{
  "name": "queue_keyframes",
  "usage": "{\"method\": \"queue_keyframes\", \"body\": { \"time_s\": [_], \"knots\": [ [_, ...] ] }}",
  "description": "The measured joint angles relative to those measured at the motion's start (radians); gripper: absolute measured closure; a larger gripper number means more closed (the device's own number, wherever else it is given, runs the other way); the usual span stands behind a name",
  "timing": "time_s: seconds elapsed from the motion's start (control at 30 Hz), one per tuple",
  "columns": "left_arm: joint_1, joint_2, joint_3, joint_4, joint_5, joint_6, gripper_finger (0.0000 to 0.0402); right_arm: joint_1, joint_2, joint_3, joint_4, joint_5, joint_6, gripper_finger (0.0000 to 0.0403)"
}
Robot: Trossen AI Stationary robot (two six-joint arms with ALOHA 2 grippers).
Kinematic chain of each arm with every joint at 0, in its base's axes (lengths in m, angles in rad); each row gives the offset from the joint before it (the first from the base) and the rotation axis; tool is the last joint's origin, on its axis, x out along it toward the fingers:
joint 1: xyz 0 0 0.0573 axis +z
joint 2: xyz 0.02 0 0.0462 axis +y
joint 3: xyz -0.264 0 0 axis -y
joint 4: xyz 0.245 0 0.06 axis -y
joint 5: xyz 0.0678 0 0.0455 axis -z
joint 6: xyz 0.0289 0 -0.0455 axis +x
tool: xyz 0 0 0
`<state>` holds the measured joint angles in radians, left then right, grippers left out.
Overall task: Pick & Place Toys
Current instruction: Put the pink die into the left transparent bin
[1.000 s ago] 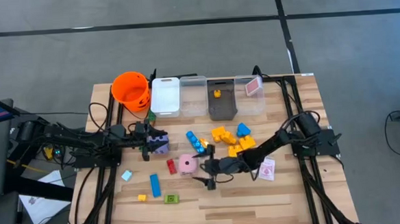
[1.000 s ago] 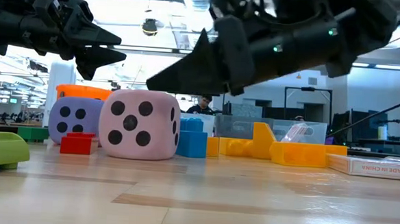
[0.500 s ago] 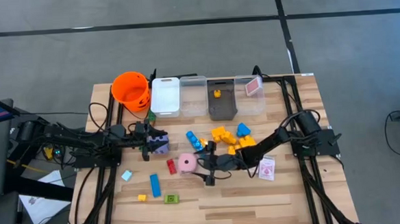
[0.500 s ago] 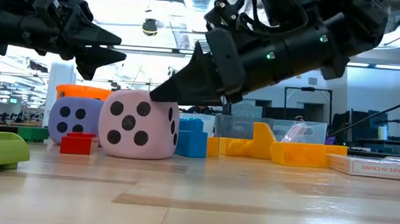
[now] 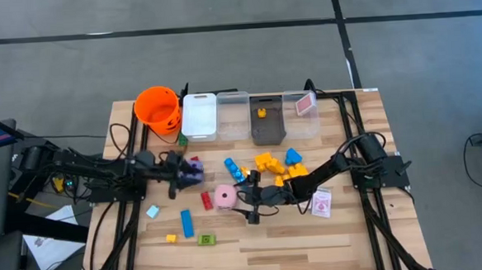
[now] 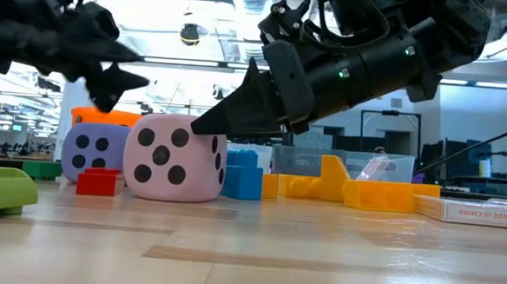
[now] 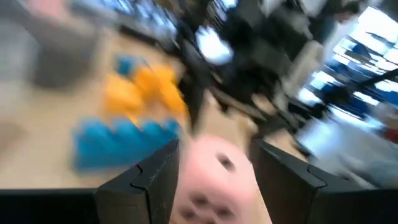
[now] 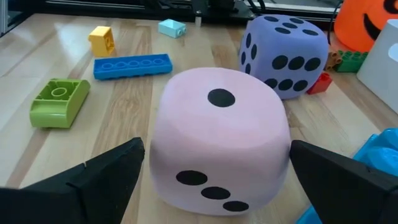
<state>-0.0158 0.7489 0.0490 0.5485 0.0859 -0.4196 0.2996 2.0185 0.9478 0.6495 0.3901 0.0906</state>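
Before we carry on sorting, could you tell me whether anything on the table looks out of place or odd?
Only one thing: a pink card leans tilted inside the rightmost clear bin, rather than lying flat. The remaining toys are just scattered, undamaged.

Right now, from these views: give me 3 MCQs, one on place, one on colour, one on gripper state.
1. Where is the pink die?
A. in the orange bucket
B. on the table, between the right gripper's open fingers
C. in the grey bin

2. What colour is the long flat block lying beyond the pink die in the right wrist view?
A. red
B. yellow
C. blue

3. How is the right gripper?
A. open, a finger on each side of the pink die
B. shut on a card
C. shut on the purple die

Key: 1 B, the die rests on the wood with fingers flanking it; 2 C, it is plainly blue; 3 A, both fingers stand apart beside the die.
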Motion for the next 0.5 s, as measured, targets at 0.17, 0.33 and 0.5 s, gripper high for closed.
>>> {"method": "queue_keyframes", "body": {
  "time_s": [0.17, 0.33, 0.5],
  "knots": [
    [-0.004, 0.0, 0.0, -0.102, 0.043, -0.064, 0.0209, 0.0, 0.0, 0.0, 0.0, 0.0, 0.0, 0.0003],
    [-0.035, 0.009, 0.0, -0.1, 0.034, -0.064, 0.0216, -0.002, 0.0, 0.0, 0.001, 0.0, -0.001, 0.0003],
    [-0.097, 0.054, 0.002, -0.088, -0.009, -0.056, 0.0238, -0.002, 0.0, 0.0, 0.007, 0.0, -0.001, 0.0003]
  ]
}}
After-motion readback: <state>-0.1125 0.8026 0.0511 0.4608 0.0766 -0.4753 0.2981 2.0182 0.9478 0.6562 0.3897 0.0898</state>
